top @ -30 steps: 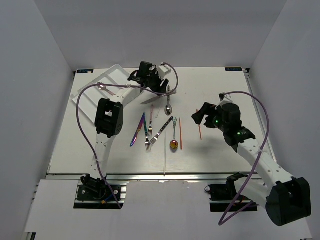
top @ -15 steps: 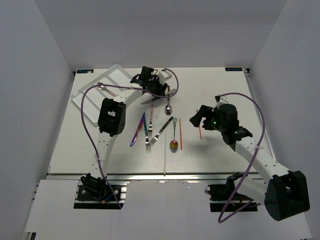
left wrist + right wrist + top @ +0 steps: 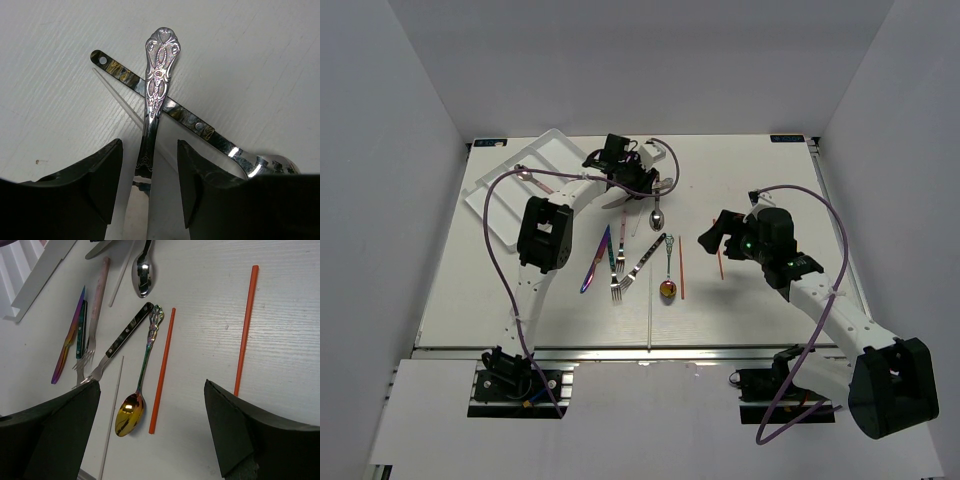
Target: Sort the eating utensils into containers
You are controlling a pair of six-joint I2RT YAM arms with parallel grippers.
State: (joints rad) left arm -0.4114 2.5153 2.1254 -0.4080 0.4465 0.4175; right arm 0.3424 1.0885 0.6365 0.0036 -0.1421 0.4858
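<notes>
Left jaws: apart; the matte black fingers (image 3: pixel 102 185) straddle a silver handle, and the pictures show no clear clamping.
Ornate handle (image 3: pixel 156 85): polished silver embossed with scrollwork. Its flared shell-shaped end points to 12 o'clock in the left wrist view, and its shaft runs down between the fingers.
Marbled handle (image 3: pixel 187 117): flat, dark, glossy and riveted, with a hole at its tip. It lies under the ornate handle, crossing from 10 to 4 o'clock.
Clear stick (image 3: pixel 117 95): thin, translucent and straight, slanting in under the same crossing.
Right jaws: wide apart and holding nothing; the blunt black fingers (image 3: pixel 55 435) hang over the desk (image 3: pixel 290 315), which is white with a faint grain.
Orange-red stick (image 3: pixel 161 371): slim and straight, at 12 o'clock between the fingers.
Second red stick (image 3: pixel 245 330): alike, toward 1 o'clock, well apart from the first.
Iridescent spoon (image 3: pixel 131 412): mirror-gold bowl and rainbow stem with a filigree end, just beside the first stick.
Black-handled fork (image 3: pixel 127 332): riveted grip and steel tines, with its handle end beside the spoon's.
Purple knife (image 3: pixel 67 347): iridescent and tapered, at 10 o'clock.
Tray (image 3: pixel 545 150): white plastic with long ribbed compartments, at 10 o'clock on the desk, apart from the loose utensils.
</notes>
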